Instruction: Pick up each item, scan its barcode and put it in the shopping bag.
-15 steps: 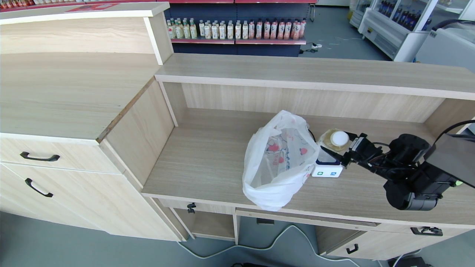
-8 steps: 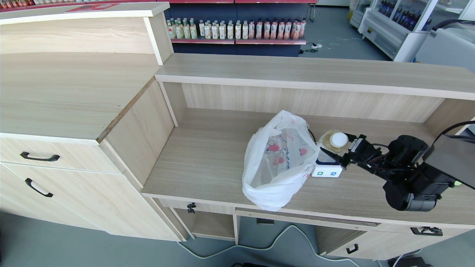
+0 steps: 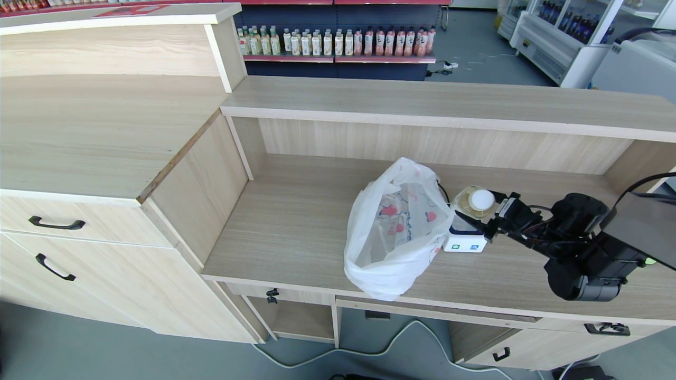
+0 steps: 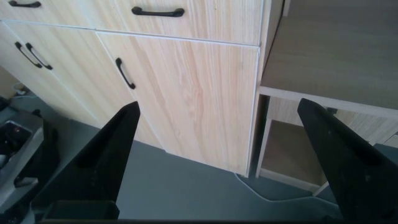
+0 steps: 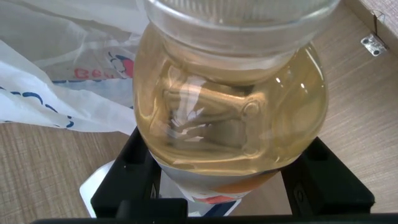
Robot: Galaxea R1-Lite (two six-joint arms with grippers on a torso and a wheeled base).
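Note:
My right gripper (image 3: 485,224) is shut on a clear bottle (image 3: 473,203) of yellowish liquid with a white cap, holding it just above a small white scanner box (image 3: 465,243) on the counter. From the right wrist, the bottle (image 5: 230,124) sits between the black fingers (image 5: 134,171), with the gripper (image 5: 230,186) low around its body. The white plastic shopping bag (image 3: 393,227) stands open immediately left of the scanner, and its edge (image 5: 56,74) lies beside the bottle. My left gripper (image 4: 217,106) hangs open with nothing in it, off the counter, facing cabinet doors and floor.
The wooden counter (image 3: 296,227) has bare room left of the bag and a raised back ledge (image 3: 449,103). A taller cabinet with drawers (image 3: 58,224) stands to the left. Cables lie on the floor under the desk.
The right gripper with the bottle has held still, staying over the scanner. The bag has not moved.

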